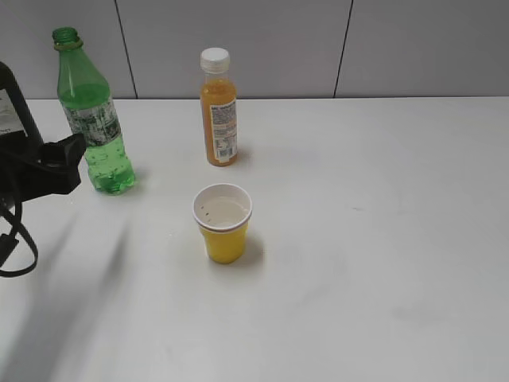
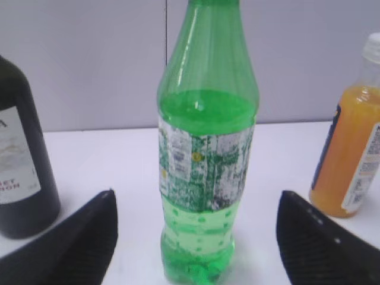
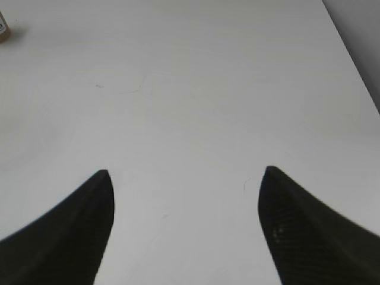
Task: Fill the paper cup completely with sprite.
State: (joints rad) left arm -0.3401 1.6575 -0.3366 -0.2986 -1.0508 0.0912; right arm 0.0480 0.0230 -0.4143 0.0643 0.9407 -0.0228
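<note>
The yellow paper cup (image 1: 223, 224) stands upright mid-table, with clear liquid near its white rim. The green sprite bottle (image 1: 94, 115), uncapped and partly full, stands at the back left; it also shows in the left wrist view (image 2: 205, 154). My left gripper (image 2: 196, 205) is open, its fingers short of the bottle and not touching it; in the exterior view it (image 1: 67, 163) sits just left of the bottle. My right gripper (image 3: 185, 172) is open and empty over bare table; it is out of the exterior view.
An orange juice bottle (image 1: 219, 107) with a white cap stands behind the cup, also in the left wrist view (image 2: 353, 148). A dark glass bottle (image 2: 21, 154) stands left of the sprite bottle. The white table (image 1: 382, 239) ends at a grey wall.
</note>
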